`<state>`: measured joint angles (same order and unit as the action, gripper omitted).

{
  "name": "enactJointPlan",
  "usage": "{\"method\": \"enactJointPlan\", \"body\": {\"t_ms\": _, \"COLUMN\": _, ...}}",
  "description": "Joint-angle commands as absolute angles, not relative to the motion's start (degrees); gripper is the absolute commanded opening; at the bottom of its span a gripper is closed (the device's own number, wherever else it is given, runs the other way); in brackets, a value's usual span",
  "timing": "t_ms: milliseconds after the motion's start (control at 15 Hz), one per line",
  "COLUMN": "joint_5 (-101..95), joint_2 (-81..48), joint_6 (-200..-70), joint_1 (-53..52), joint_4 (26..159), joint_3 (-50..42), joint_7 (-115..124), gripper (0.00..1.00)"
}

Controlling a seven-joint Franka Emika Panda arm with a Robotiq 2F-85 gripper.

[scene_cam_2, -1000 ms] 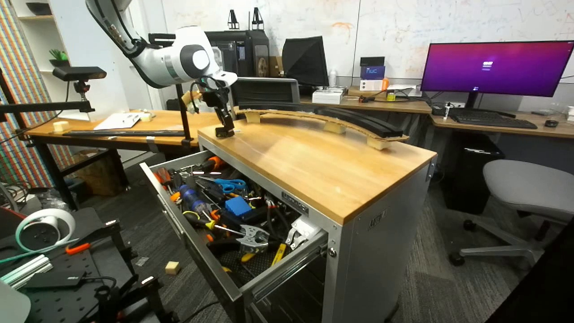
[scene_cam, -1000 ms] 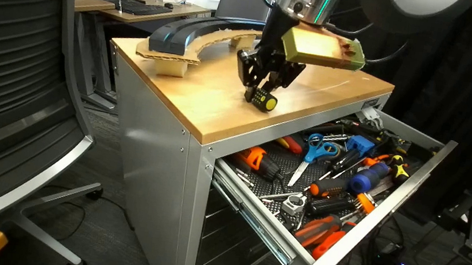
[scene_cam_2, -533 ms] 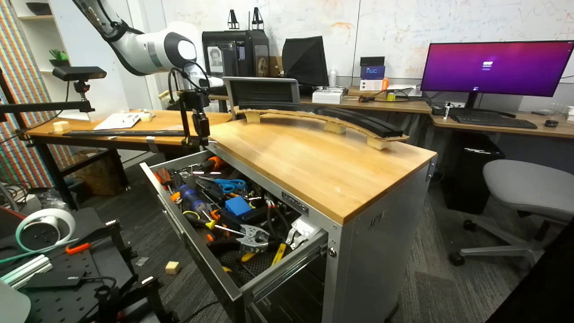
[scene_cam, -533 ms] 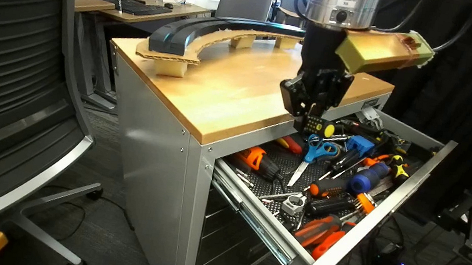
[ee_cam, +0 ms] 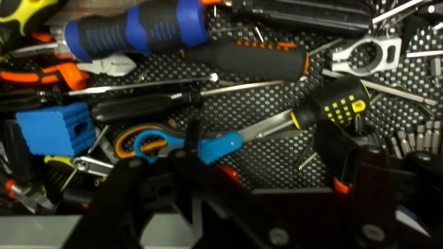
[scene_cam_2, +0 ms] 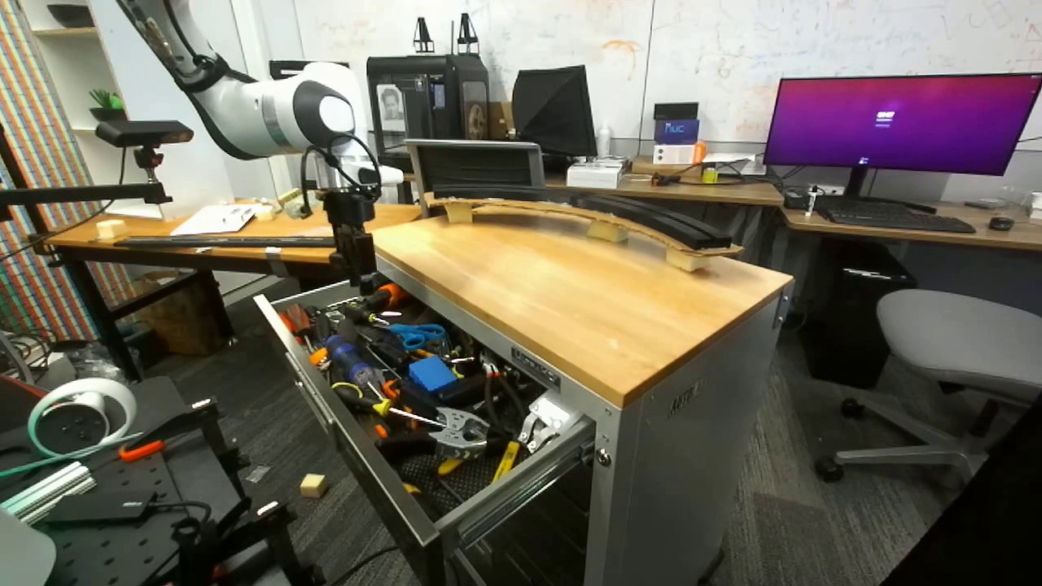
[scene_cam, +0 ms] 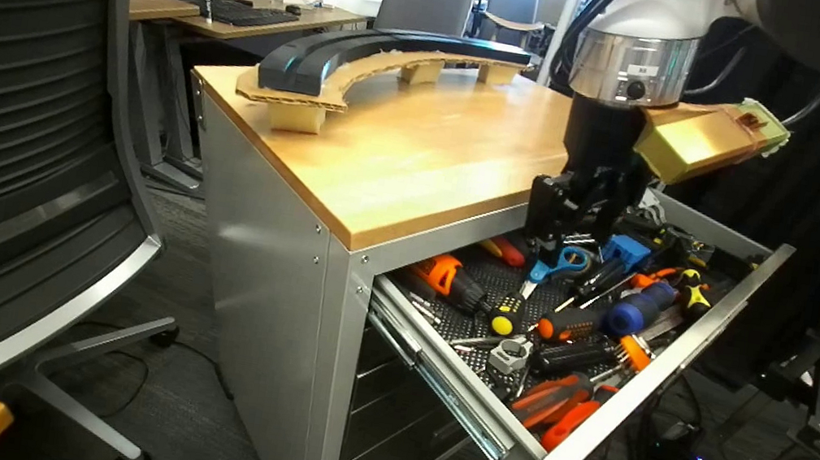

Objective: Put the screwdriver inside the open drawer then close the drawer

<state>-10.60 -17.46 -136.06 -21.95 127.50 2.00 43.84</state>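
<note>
The screwdriver [scene_cam: 508,314], stubby with a black handle dotted yellow, lies inside the open drawer [scene_cam: 669,361]. In the wrist view the screwdriver [ee_cam: 320,105] rests with its shaft along the blades of the blue scissors [ee_cam: 221,145]. My gripper [ee_cam: 261,129] is open, its fingers wide apart and nothing held between them. One finger covers the lower edge of the handle in that view; whether it touches cannot be told. Over the back part of the drawer, by the wooden top's edge, the gripper [scene_cam: 570,246] points downward. The drawer [scene_cam_2: 342,423] is pulled out in both exterior views.
Several tools crowd the drawer, among them an orange-black tool [scene_cam: 444,272], a blue-black handle [ee_cam: 135,31] and a blue block [ee_cam: 55,129]. On the cabinet's wooden top [scene_cam_2: 570,277] a black curved track [scene_cam_2: 643,220] stands on cardboard. An office chair [scene_cam: 24,120] is beside the cabinet.
The arm has travelled from above the wooden top to over the drawer and lowered. My gripper has opened, and the screwdriver it held now lies among the tools.
</note>
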Motion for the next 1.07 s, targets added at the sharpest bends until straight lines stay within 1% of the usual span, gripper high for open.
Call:
{"method": "enactJointPlan", "body": {"t_ms": 0, "joint_5": -1.3, "joint_2": -13.9, "joint_6": -132.7, "joint_1": -16.5, "joint_4": 134.2, "joint_3": 5.8, "joint_7": 36.6, "gripper": 1.00}}
{"method": "enactJointPlan", "body": {"t_ms": 267, "joint_5": 8.3, "joint_2": -13.1, "joint_6": -123.5, "joint_1": -12.5, "joint_4": 138.1, "joint_3": 7.6, "joint_7": 24.9, "gripper": 1.00}}
{"method": "enactJointPlan", "body": {"t_ms": 533, "joint_5": 12.3, "joint_2": -15.1, "joint_6": -110.0, "joint_1": -10.4, "joint_4": 136.9, "joint_3": 7.2, "joint_7": 18.5, "gripper": 1.00}}
{"method": "enactJointPlan", "body": {"t_ms": 600, "joint_5": 10.9, "joint_2": -15.7, "joint_6": -110.8, "joint_1": -10.9, "joint_4": 137.2, "joint_3": 6.6, "joint_7": 20.4, "gripper": 0.75}}
{"method": "enactJointPlan", "body": {"t_ms": 667, "joint_5": 8.6, "joint_2": -15.8, "joint_6": -114.0, "joint_1": -11.7, "joint_4": 138.0, "joint_3": 6.1, "joint_7": 22.9, "gripper": 0.74}}
{"method": "enactJointPlan", "body": {"t_ms": 733, "joint_5": 5.5, "joint_2": -16.2, "joint_6": -121.1, "joint_1": -13.4, "joint_4": 139.2, "joint_3": 5.7, "joint_7": 26.9, "gripper": 0.66}}
{"method": "enactJointPlan", "body": {"t_ms": 867, "joint_5": 2.6, "joint_2": -18.5, "joint_6": -128.0, "joint_1": -14.0, "joint_4": 139.4, "joint_3": 5.4, "joint_7": 30.2, "gripper": 0.49}}
{"method": "enactJointPlan", "body": {"t_ms": 1000, "joint_5": -1.2, "joint_2": -19.9, "joint_6": -134.4, "joint_1": -15.5, "joint_4": 139.8, "joint_3": 4.8, "joint_7": 34.0, "gripper": 0.35}}
